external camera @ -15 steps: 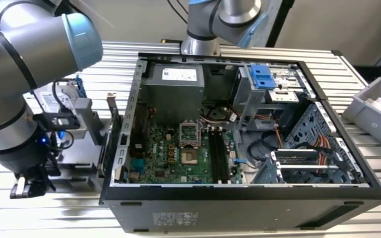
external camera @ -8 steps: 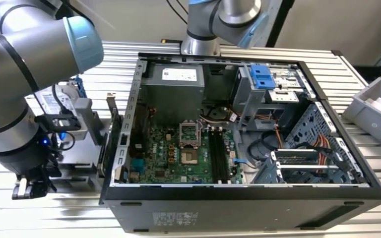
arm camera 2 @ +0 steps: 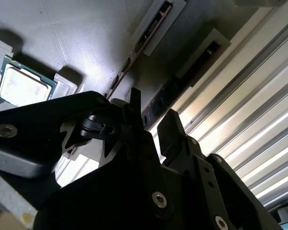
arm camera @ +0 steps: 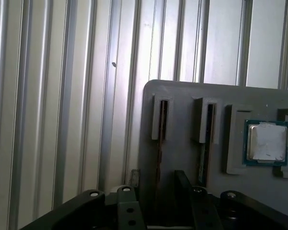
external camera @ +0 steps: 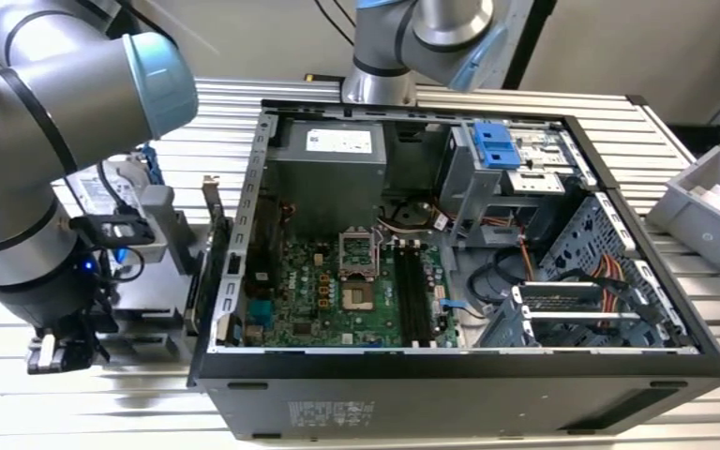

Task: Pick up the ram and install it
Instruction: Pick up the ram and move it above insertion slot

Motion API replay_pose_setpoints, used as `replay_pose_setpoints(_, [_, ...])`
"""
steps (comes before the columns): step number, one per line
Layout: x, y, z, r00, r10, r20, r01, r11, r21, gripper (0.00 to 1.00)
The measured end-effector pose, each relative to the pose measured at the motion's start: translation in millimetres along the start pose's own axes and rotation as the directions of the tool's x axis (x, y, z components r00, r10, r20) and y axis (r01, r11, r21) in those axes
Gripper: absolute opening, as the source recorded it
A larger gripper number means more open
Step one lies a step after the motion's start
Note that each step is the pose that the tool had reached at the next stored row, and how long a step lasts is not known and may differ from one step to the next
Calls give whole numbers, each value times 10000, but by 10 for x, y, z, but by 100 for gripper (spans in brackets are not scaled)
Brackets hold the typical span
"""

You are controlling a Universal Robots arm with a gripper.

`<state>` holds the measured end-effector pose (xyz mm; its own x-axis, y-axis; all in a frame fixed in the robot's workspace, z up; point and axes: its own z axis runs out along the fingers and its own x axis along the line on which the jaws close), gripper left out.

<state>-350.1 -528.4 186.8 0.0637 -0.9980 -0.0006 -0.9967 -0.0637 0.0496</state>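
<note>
Two sticks stand on edge in slotted blocks on a grey holder plate [arm camera: 182, 98], a placing that leaves their top edges free for a pinch from above. The ram [arm camera: 159, 153] the task wants is, I judge, the one farther from the CPU [arm camera: 265, 142], since the gripper [arm camera: 156, 194] is lined up over it. The other stick [arm camera: 203, 158] sits between it and the CPU. In the second wrist view the gripper [arm camera 2: 151, 117] is open, one finger on each side of the ram [arm camera 2: 164, 97] with a gap showing, so the stick is straddled, not clamped, and sits in its block. In the exterior view the gripper [external camera: 60, 352] hangs at the lower left of the frame, beside the open computer case [external camera: 460, 384]. The case lies on its side on the slatted table [external camera: 486, 98], so the motherboard [external camera: 322, 291] faces up and its long memory slots [external camera: 412, 300], near the middle of the frame, can be reached from above
</note>
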Motion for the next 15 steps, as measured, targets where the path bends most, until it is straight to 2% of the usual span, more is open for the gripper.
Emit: replay_pose_setpoints(15, [-18,-1,3,10000,-2,0,2,10000,0,100])
